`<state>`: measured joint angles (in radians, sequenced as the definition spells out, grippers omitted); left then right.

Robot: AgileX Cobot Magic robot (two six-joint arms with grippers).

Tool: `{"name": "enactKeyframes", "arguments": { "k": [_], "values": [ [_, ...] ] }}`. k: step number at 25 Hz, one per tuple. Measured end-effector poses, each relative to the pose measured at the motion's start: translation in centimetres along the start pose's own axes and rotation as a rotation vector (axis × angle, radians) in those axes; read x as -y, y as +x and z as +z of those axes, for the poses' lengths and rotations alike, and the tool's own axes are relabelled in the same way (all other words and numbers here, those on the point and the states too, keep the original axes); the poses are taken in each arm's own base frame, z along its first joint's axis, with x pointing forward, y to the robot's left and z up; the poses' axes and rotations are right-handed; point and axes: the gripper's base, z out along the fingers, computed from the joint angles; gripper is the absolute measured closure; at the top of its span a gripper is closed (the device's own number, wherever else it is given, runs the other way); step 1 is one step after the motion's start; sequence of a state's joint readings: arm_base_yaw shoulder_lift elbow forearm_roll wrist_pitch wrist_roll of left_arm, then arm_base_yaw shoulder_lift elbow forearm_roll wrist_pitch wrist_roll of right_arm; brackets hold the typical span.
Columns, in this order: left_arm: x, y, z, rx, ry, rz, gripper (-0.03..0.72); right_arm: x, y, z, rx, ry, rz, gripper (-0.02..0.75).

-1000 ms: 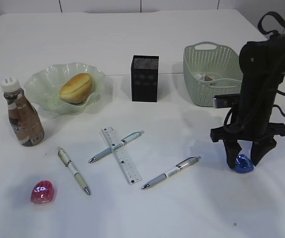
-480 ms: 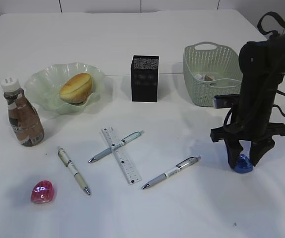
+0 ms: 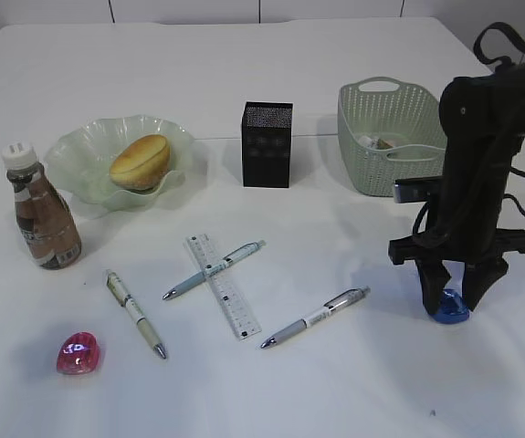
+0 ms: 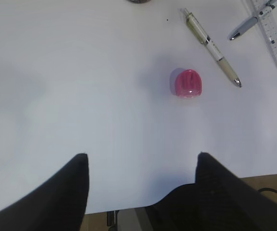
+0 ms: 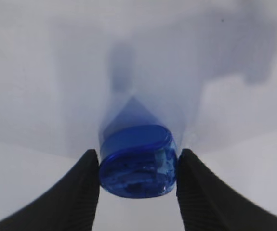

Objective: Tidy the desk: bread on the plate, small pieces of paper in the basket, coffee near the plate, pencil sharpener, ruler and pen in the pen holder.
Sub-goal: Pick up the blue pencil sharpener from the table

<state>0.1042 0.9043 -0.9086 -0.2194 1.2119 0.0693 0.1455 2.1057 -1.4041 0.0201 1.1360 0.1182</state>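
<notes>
Left end effector point(image 4: 141, 166): fingers spread wide, nothing between them, hanging over bare bench point(image 3: 271, 64) with the pink sharpener point(image 4: 187, 83) ahead of it. This arm is not visible in the exterior view.

Right end effector point(image 3: 451, 299): both fingers flat against the sides of the blue sharpener point(image 5: 137, 161), pinching it. Whether the sharpener is off the bench yet, I cannot tell.

Layout, left to right, referenced to the pen holder point(image 3: 267, 144):
- Coffee point(image 3: 42, 213) far left of the holder, just beside the plate point(image 3: 81, 144). Appears placed.
- Bread point(image 3: 140, 161) lies in the plate, left of the holder. Appears placed.
- Pink sharpener far left and toward the camera; untouched.
- Three pens: one point(image 3: 135, 312) left and nearer the camera, one point(image 3: 215, 269) lying across the ruler point(image 3: 223, 297) in front of the holder, one point(image 3: 316, 317) right and nearer the camera.
- Basket point(image 3: 385, 137) right of the holder, something small inside; hard to identify.
- Blue sharpener far right of the holder, nearer the camera.

Step in hand (judgement): stationery sorting, starting with the blue sharpener.

Next move calls for: carry a short way back and left, set down on the bench in front of the basket, then release. The sharpener's glossy, rounded sides may slip.
</notes>
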Motion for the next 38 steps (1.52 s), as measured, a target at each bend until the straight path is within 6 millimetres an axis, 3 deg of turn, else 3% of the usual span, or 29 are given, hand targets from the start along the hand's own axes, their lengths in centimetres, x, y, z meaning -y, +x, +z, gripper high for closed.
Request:
{"name": "enactKeyframes", "arguments": {
  "k": [7, 18, 27, 32, 38],
  "values": [
    [0.0, 0.0, 0.0, 0.0, 0.003, -0.002, 0.199, -0.1, -0.2, -0.6, -0.028, -0.007, 0.004, 0.353],
    [0.4, 0.0, 0.0, 0.001, 0.039, -0.015, 0.199, -1.8, -1.6, -3.3, 0.054, -0.169, 0.015, 0.355],
    [0.4, 0.0, 0.0, 0.0, 0.04, -0.018, 0.199, -3.1, -3.0, -6.8, 0.172, -0.228, -0.022, 0.357],
    [0.4, 0.0, 0.0, 0.0, 0.04, -0.019, 0.199, -3.1, -3.3, -6.9, 0.178, -0.231, -0.03, 0.358],
    [0.4, 0.0, 0.0, -0.001, 0.04, -0.019, 0.199, -3.4, -3.7, -5.3, 0.137, -0.236, -0.029, 0.423]
  ]
}}
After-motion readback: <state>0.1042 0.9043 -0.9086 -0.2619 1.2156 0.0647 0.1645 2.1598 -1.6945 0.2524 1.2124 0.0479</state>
